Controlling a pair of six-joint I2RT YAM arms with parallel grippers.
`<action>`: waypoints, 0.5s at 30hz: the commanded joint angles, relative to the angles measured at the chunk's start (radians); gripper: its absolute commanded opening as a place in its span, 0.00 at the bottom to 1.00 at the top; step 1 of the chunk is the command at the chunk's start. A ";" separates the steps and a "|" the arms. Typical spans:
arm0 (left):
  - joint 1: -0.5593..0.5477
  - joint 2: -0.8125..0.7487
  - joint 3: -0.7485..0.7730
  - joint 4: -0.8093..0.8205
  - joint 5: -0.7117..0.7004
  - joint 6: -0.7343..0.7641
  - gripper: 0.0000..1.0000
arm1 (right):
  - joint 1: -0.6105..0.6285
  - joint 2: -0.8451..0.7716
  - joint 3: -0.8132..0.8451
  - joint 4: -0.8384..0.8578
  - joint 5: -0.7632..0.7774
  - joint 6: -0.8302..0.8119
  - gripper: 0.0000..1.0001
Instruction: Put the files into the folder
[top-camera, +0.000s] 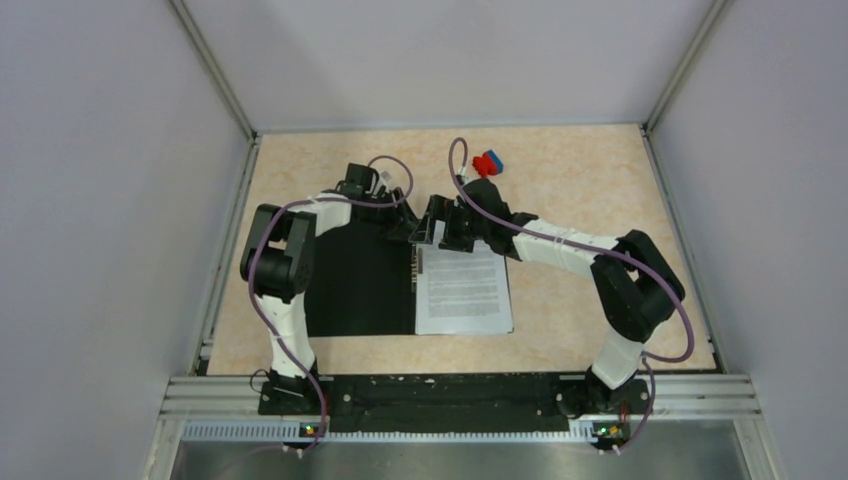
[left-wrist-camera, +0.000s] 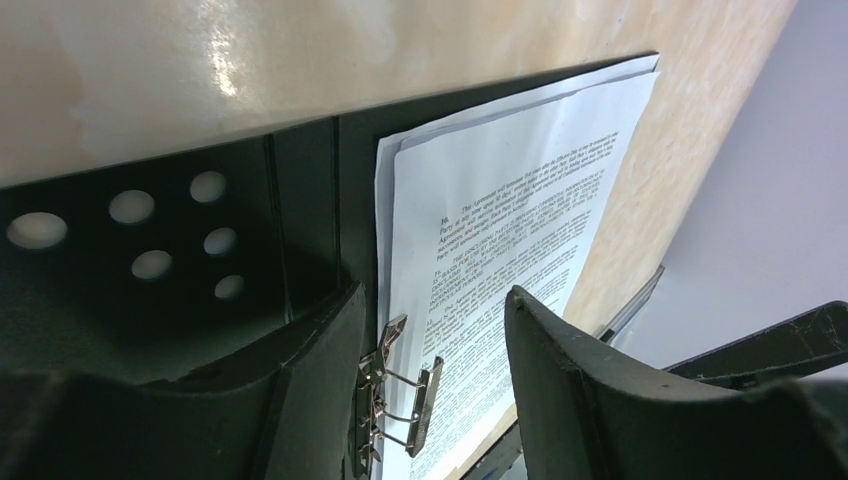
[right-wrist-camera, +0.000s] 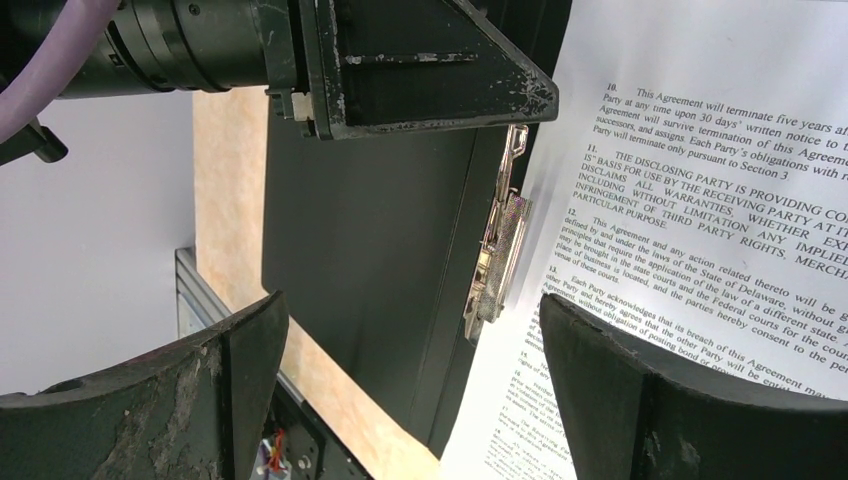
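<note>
The folder (top-camera: 360, 285) lies open on the table, black inside up. The files (top-camera: 463, 290), white sheets with black text, lie on its right half beside the metal spine clip (top-camera: 415, 270). My left gripper (top-camera: 405, 226) and right gripper (top-camera: 433, 230) hover close together over the far end of the spine. In the left wrist view my left gripper (left-wrist-camera: 432, 300) is open, with the clip (left-wrist-camera: 400, 392) and its raised bar between the fingers, over the files (left-wrist-camera: 500, 230). In the right wrist view my right gripper (right-wrist-camera: 410, 305) is open wide and empty above the clip (right-wrist-camera: 497, 250) and files (right-wrist-camera: 700, 200).
A small red-and-blue object (top-camera: 487, 163) sits on the table behind the right arm. Grey walls close the table at left, right and back. The left gripper's body (right-wrist-camera: 420, 60) is close beside the right gripper's fingers.
</note>
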 joint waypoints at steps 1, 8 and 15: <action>-0.004 -0.039 -0.005 0.018 0.031 0.008 0.58 | -0.002 0.010 0.054 0.025 -0.001 -0.015 0.95; -0.009 -0.059 0.000 -0.030 -0.019 0.049 0.59 | -0.002 0.011 0.060 0.016 0.009 -0.022 0.95; -0.018 -0.026 0.018 -0.029 -0.012 0.052 0.59 | -0.002 0.014 0.062 0.016 0.008 -0.023 0.95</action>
